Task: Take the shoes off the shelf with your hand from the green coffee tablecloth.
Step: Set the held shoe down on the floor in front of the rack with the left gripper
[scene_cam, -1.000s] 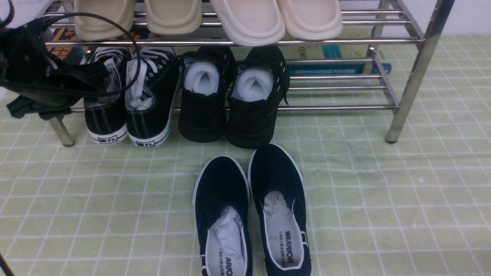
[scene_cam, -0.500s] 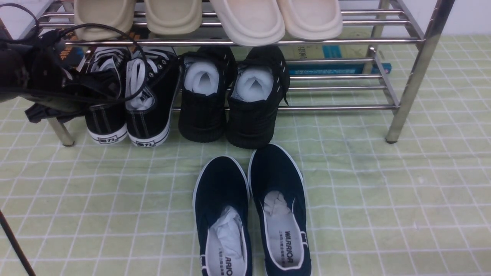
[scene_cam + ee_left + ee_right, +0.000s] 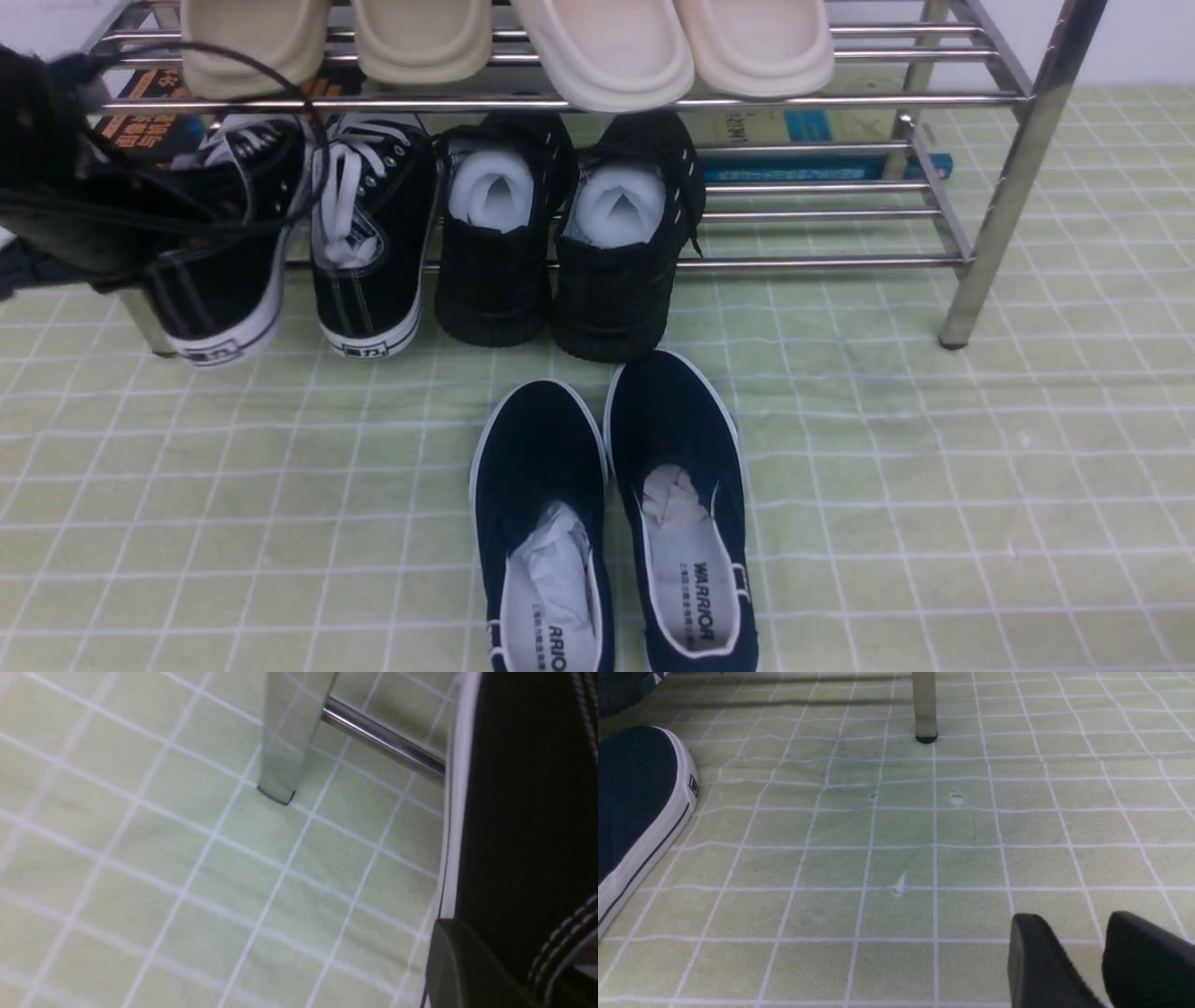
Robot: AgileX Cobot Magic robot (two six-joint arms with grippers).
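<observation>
Cloth: pale green checked tablecloth [image 3: 934, 467] under everything.
Left gripper [image 3: 140, 238]: clenched on the left sneaker [image 3: 229, 271], tilted, heel off the shelf [image 3: 990, 187].
Other sneaker [image 3: 369, 243]: on the lower tier.
Right gripper [image 3: 1099, 956]: slightly parted, holding nothing.

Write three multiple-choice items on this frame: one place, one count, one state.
1. The navy laceless slip-on shoes lie: A on the pale green checked cloth before the steel bar shelf; B on its upper tier; C on its lower tier.
2. Cream slippers on the upper tier: A two; B four; C six.
3. The left gripper is: A open; B shut on a black canvas lace-up sneaker; C shut on a shelf bar.
A, they sit on cloth; B, four heels show; B, the sneaker is tilted out in its grip.
</observation>
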